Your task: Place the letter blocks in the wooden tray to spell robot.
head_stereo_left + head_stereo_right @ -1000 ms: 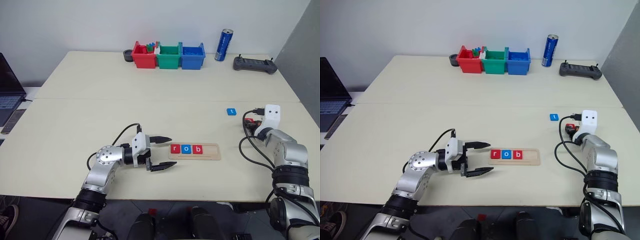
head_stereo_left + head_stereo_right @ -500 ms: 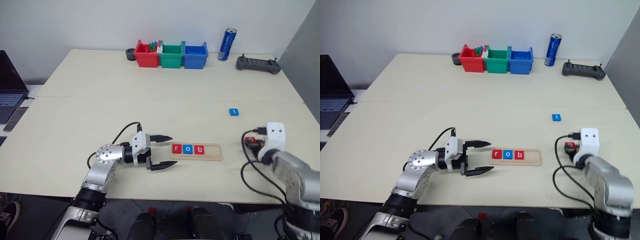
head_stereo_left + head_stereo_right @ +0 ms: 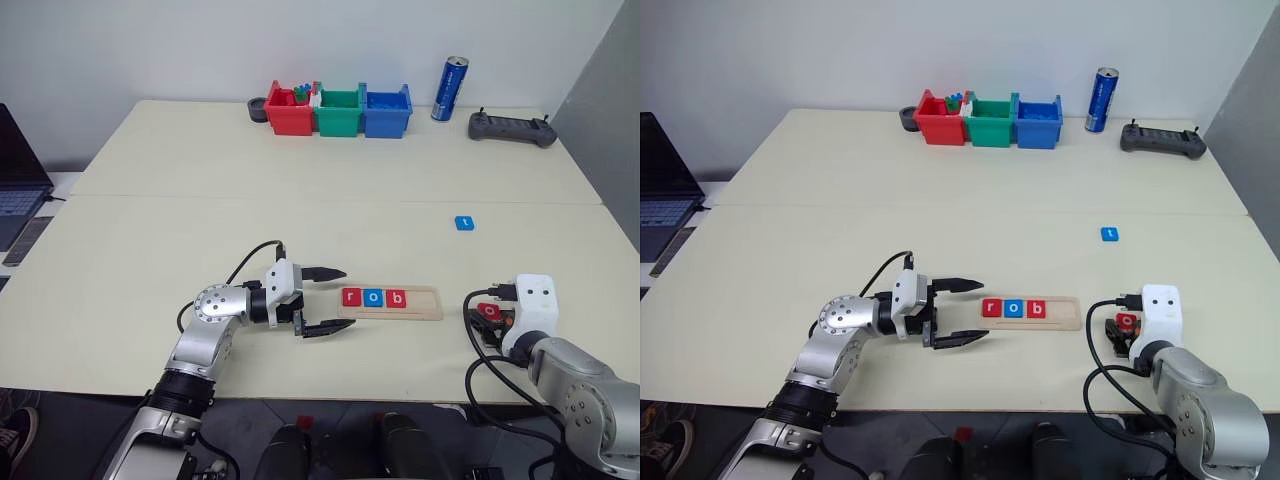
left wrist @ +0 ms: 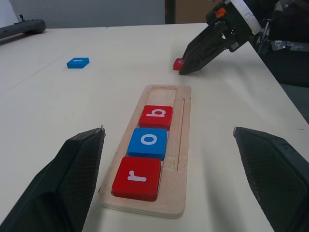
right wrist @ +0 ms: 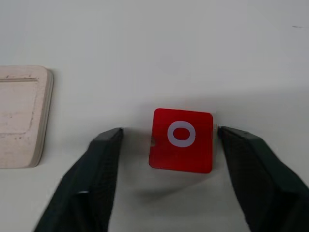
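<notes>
The wooden tray (image 3: 425, 301) lies at the front middle of the table. Its left part holds a red "r" block (image 3: 351, 297), a blue "o" block (image 3: 373, 297) and a red "b" block (image 3: 397, 298); its right part is bare. A red "o" block (image 5: 182, 140) lies flat on the table just right of the tray, between the fingers of my open right gripper (image 5: 169, 133), with a gap on each side. A blue "t" block (image 3: 463, 223) lies farther back on the right. My left gripper (image 3: 343, 299) stands open at the tray's left end, holding nothing.
At the table's far edge stand a red bin (image 3: 287, 110), a green bin (image 3: 339, 112) and a blue bin (image 3: 385, 111), with a blue can (image 3: 449, 89) and a black controller (image 3: 511, 128) to their right. A laptop (image 3: 18, 190) sits at the left edge.
My right gripper has drawn back toward the front edge and to the left with the red "o" block, and now stands open around it on the table. The left arm has kept still.
</notes>
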